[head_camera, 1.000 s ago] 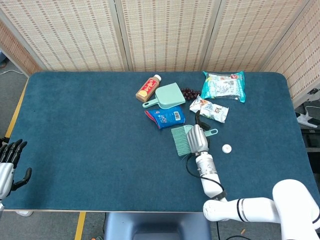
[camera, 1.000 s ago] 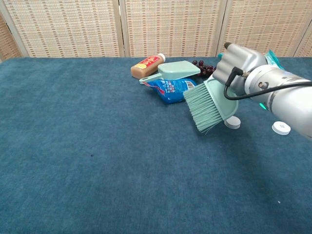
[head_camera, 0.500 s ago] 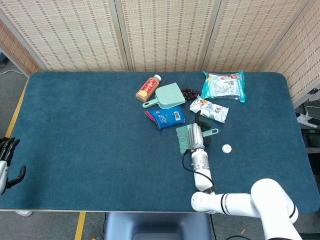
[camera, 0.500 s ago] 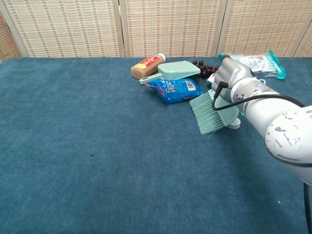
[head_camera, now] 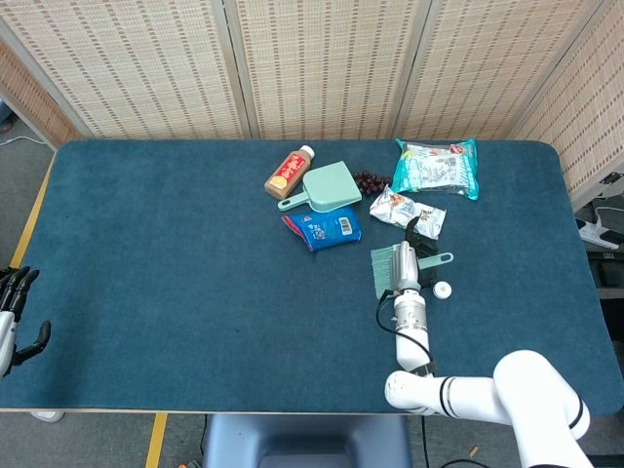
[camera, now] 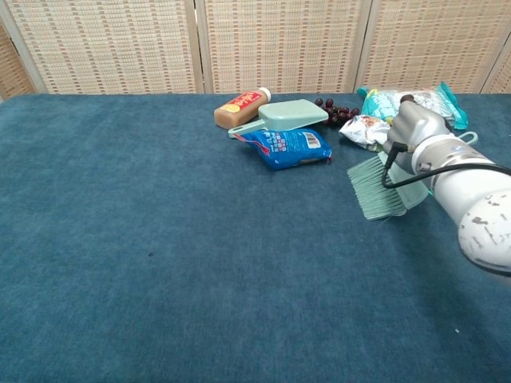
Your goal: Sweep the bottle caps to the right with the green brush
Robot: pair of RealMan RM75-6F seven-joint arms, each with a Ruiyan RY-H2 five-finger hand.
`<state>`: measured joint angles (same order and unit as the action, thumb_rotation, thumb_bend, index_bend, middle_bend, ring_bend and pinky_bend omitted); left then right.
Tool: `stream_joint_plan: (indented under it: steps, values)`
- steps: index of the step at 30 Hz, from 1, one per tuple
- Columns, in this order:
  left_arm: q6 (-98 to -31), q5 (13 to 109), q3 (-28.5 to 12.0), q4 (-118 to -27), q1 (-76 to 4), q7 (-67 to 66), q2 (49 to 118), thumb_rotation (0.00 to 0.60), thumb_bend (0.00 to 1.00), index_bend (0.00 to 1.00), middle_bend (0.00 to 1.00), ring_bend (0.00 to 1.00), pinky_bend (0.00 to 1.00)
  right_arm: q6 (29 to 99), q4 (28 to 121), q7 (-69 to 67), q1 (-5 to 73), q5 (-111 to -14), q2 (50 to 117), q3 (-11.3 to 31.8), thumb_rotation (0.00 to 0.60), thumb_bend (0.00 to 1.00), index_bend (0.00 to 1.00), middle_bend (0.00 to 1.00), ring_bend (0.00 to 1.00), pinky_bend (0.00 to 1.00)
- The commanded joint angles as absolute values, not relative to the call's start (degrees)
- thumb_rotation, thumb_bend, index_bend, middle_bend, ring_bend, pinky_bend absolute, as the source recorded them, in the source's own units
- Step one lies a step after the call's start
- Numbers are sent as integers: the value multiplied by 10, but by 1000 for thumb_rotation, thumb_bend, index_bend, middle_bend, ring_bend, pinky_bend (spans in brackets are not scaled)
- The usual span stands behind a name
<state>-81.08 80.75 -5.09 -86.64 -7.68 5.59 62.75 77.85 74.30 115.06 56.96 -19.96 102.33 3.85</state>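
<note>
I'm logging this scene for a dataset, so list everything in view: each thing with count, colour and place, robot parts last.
green brush: 1, pale green, right of centre, held by the right hand
bottle cap: 1 visible, white, just right of the brush
dustpan: 1, pale green, far centre
bottle: 1, brown with red and yellow label, lying left of the dustpan
blue packet: 1, blue, in front of the dustpan
grapes: 1 bunch, dark red, right of the dustpan
teal snack bag: 1, far right
small snack bag: 1, white, printed, near the brush
table: 1, dark blue cloth
right hand: grips the brush
left hand: at the table's left edge, holds nothing
</note>
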Motion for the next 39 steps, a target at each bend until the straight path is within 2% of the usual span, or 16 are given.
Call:
stream_joint_plan:
  steps: [1, 15, 22, 29, 34, 39]
  values:
    - [-810, 808, -50, -865, -78, 53, 630, 600, 455, 0, 0, 0, 11, 777, 753, 1136, 548, -203, 997, 12, 600, 405, 947, 820, 480, 78]
    - [-800, 808, -49, -868, -84, 35, 636, 600, 453, 0, 0, 0, 12, 773, 767, 1093, 495, -217, 926, -44, 600, 405, 948, 820, 480, 78]
    - [-800, 807, -48, -873, -85, 28, 637, 600, 453, 0, 0, 0, 12, 744, 803, 986, 480, -277, 874, -35, 600, 406, 949, 820, 480, 78]
    - [-801, 807, -49, -876, -85, 28, 637, 600, 453, 0, 0, 0, 11, 753, 884, 923, 481, -335, 817, -21, 600, 405, 950, 820, 480, 78]
    - [-803, 809, -48, -879, -84, 30, 635, 600, 453, 0, 0, 0, 11, 768, 930, 947, 502, -348, 818, -11, 600, 406, 952, 820, 480, 78]
    - [-805, 808, -49, -880, -83, 33, 633, 600, 453, 0, 0, 0, 11, 803, 941, 1049, 541, -330, 867, -7, 600, 405, 951, 820, 480, 78]
